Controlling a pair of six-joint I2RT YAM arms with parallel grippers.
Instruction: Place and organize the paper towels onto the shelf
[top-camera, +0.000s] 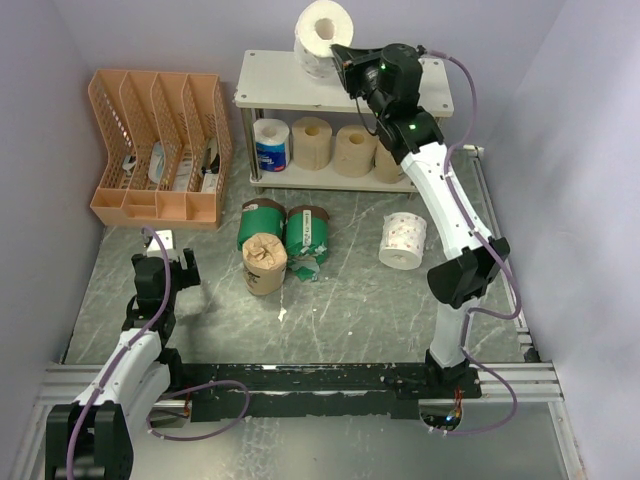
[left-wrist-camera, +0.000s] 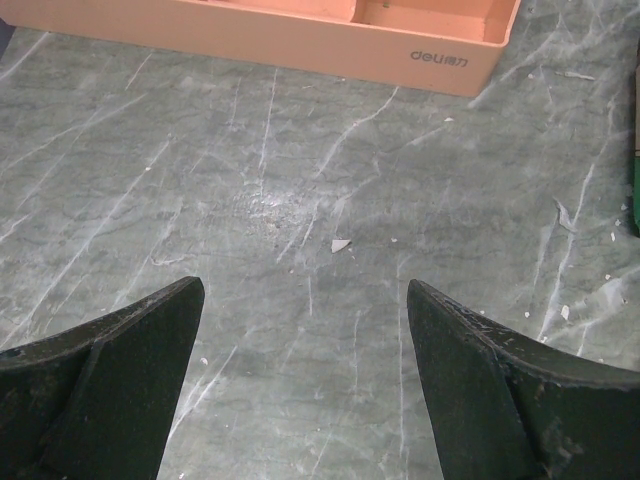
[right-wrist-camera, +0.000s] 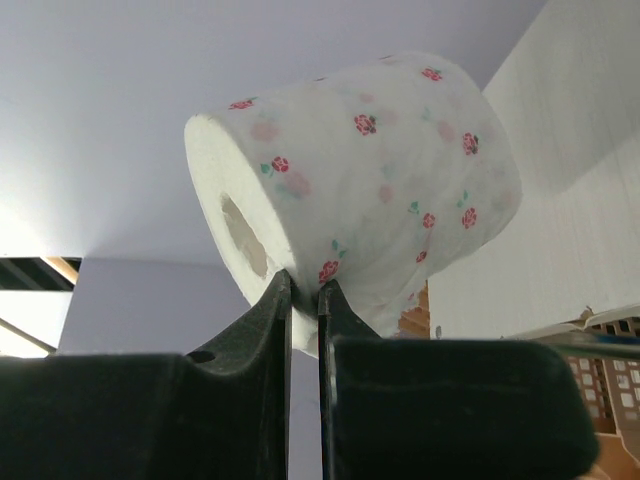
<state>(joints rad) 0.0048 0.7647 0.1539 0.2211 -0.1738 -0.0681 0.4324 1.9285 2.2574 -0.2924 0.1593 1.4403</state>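
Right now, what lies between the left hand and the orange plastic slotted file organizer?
In the left wrist view, only grey marbled tabletop with a few small white scraps lies between the left hand and the orange plastic slotted file organizer.

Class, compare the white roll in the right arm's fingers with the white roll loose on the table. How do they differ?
Held roll: up by the shelf top board; loose roll: down on the table. Held roll: pinched at its edge by the right gripper fingers; loose roll: touched by nothing. Both are white with small printed marks.
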